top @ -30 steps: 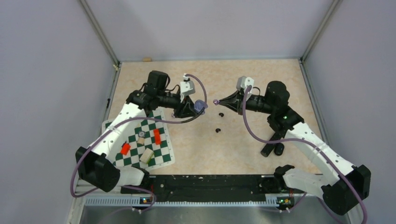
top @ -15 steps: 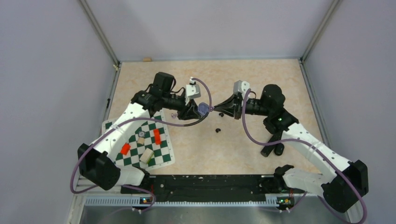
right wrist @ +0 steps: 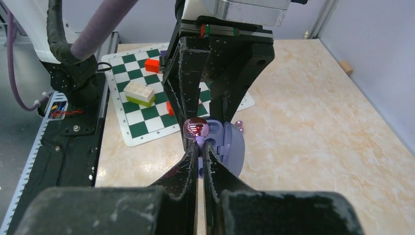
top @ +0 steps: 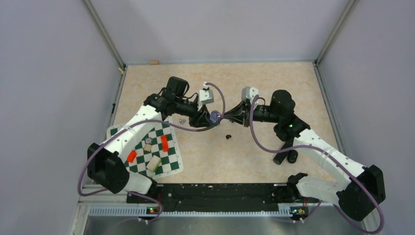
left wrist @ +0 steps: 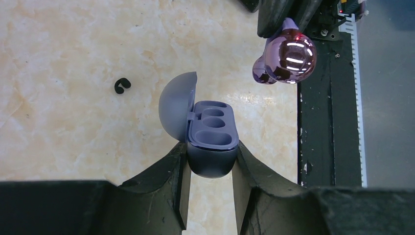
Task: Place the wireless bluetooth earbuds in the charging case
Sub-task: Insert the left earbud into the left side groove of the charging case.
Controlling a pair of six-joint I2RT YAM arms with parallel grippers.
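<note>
- The left pincer is clamped on the lower body of the small pebble-shaped, bluish-lavender grey plastic charging case. One finger presses each side, and the case is held above the beige marbled surface.
- The case's hinged lid stands swung open to one side, showing the moulded wells inside.
- The right pincer is pinched fully together on the narrow end of a glossy lilac-pink, bead-like earbud. The earbud's round bulb sticks out past the fingertips.
- In the left wrist view this earbud hangs near the open case, off to one side and not touching it.
- From overhead, the two pincers meet almost tip to tip over the middle of the surface.
- A second earbud, tiny and pale lilac, lies on the surface just off the right edge of the green-and-white chequered mat.
- A small black C-shaped piece lies on the surface, on the near side of the pincers.
- Two red blocks and a cream-and-green brick sit on the mat.
- A long black cylinder lies beside the right arm.
</note>
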